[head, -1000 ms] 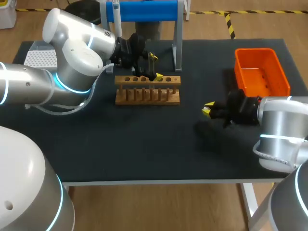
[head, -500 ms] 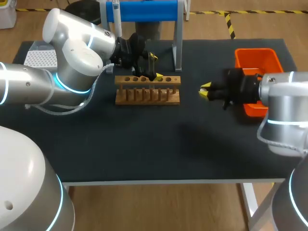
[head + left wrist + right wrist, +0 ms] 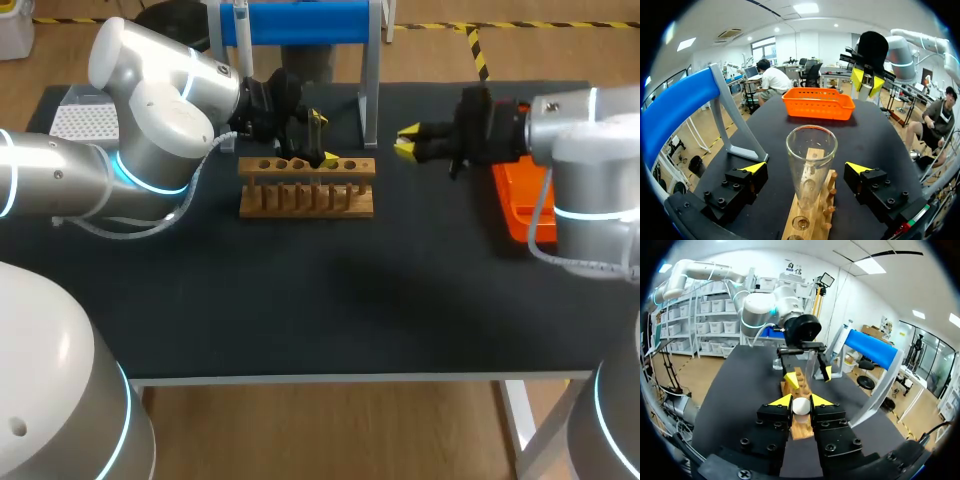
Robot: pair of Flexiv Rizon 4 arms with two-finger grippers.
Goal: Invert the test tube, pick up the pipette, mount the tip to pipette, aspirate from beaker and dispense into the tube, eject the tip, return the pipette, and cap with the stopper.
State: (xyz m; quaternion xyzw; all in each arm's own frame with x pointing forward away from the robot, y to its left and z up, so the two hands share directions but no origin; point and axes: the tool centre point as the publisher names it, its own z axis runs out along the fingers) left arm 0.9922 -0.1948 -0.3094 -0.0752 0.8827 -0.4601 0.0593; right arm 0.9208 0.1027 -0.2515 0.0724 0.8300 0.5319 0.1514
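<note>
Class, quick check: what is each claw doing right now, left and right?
Left claw: open, either side of the test tube, not touching.
Right claw: shut on a small white stopper.

The rack (image 3: 306, 198) stands on the table (image 3: 300, 300) left of centre, with the stand (image 3: 368, 100) behind it, the tip box (image 3: 85, 122) far to its left and the bin (image 3: 520, 205) well to its right. The test tube (image 3: 810, 160) stands upright in the rack, between the fingers of the left gripper (image 3: 323, 138). The right gripper (image 3: 408, 148) is between rack and bin, with what is probably the stopper (image 3: 801, 406) between its fingers.
</note>
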